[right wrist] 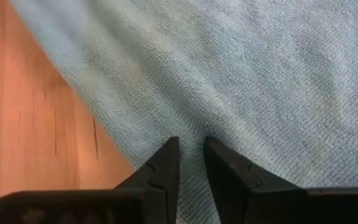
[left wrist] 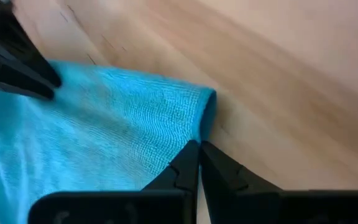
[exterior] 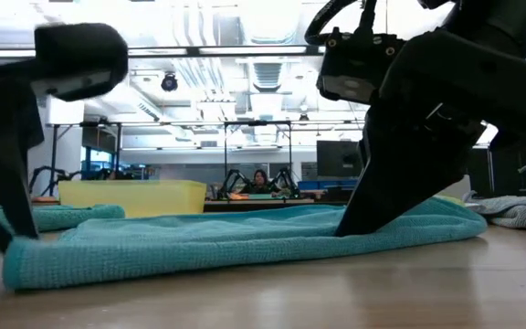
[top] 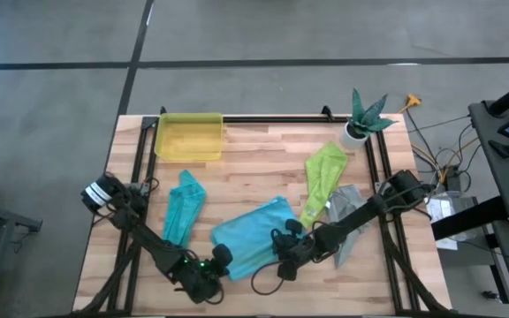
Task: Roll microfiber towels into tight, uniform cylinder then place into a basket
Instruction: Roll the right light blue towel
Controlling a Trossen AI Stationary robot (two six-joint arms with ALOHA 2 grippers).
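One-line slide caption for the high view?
Both grippers, left and right, work the light blue towel; yellow basket waits empty.

**Four cameras converging on one towel**

The high camera is looking straight down over the whole wooden slatted table (top: pixel 263 168). The low camera is sitting at tabletop height, facing level across into the room. Each wrist camera is peering closely past its own dark fingers. All four are sharing the flat light blue microfiber towel (top: pixel 250 234) (exterior: pixel 226 239) (left wrist: pixel 104 130) (right wrist: pixel 241 81) near the table's near edge.
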